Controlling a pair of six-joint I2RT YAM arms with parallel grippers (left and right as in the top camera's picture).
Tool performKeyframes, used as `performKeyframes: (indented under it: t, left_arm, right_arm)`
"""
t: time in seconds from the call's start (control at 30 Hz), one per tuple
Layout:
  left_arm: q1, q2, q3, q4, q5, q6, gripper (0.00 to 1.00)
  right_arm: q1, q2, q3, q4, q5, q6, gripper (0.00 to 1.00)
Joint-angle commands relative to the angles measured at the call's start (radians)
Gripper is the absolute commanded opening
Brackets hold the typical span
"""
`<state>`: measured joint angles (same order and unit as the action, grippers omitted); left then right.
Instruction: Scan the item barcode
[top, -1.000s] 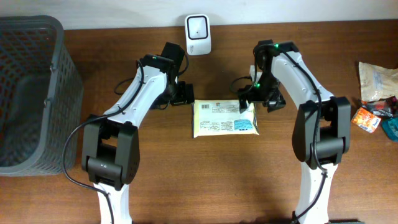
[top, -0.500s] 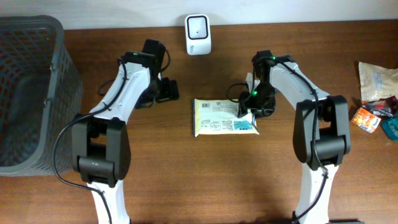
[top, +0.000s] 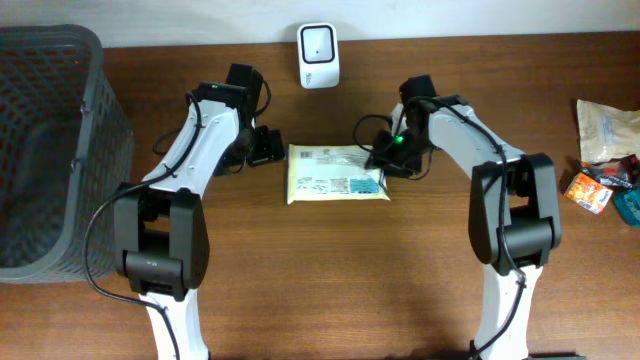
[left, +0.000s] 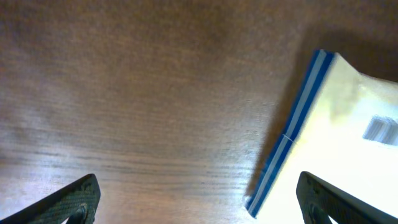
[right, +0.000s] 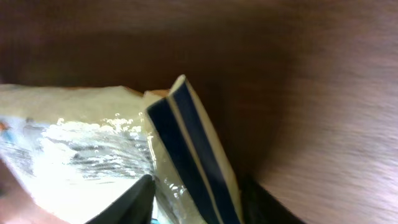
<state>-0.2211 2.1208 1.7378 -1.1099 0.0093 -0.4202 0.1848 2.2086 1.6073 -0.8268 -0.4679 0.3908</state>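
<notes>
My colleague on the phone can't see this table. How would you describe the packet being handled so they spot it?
On the wooden table, look at the middle, in front of the white box standing at the back edge. The packet there is flat, pale yellow and blue-edged, and it lies alone; the other packs lie together at the far right edge.

Bare tabletop (top: 330, 280) open across the front, flat packet (top: 335, 175) mid-table, left claw (top: 265, 148) just beside its left edge, right claw (top: 385, 165) half open at its right edge, white scanner (top: 318, 45) behind, tall grey basket (top: 100, 130) walling the far left, snack packs (top: 600, 150) far right.
</notes>
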Motion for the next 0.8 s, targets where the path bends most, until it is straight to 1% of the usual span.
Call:
performKeyframes:
  t: [0.0,0.03,0.1,0.17,0.27,0.4,0.53,0.7,0.77]
  left_arm:
    - [0.008,-0.008,0.011,-0.018,-0.061,0.01,0.99]
    - [0.008,-0.008,0.011,-0.019,-0.087,0.01,0.99]
    - [0.015,-0.008,0.011,-0.019,-0.131,0.01,0.99]
    - [0.032,-0.008,0.011,-0.019,-0.134,0.009,0.99]
    - [0.053,-0.008,0.011,-0.019,-0.133,0.009,0.99]
    - [0.054,-0.008,0.011,-0.018,-0.133,0.009,0.99]
    - [0.054,-0.008,0.011,-0.023,-0.134,0.009,0.99]
    - [0.054,-0.008,0.011,-0.033,-0.13,0.009,0.99]
    - [0.054,-0.008,0.011,-0.032,-0.115,0.009,0.99]
  right_arm:
    - [0.018,0.021,0.001,0.004,-0.028,0.022,0.58]
    - [0.014,0.019,0.014,-0.012,-0.023,0.006,0.61]
    - [-0.004,0.015,0.071,-0.099,0.032,0.0,0.68]
    - [-0.024,0.006,0.156,-0.213,0.095,-0.048,0.73]
    - [-0.036,-0.013,0.287,-0.376,0.215,-0.074,0.81]
    - [-0.035,-0.059,0.407,-0.517,0.296,-0.08,0.9]
    - [-0.035,-0.146,0.432,-0.587,0.316,-0.08,0.92]
    - [-0.028,-0.255,0.43,-0.751,0.43,-0.08,0.93]
    - [-0.015,-0.275,0.422,-0.782,0.459,-0.08,0.93]
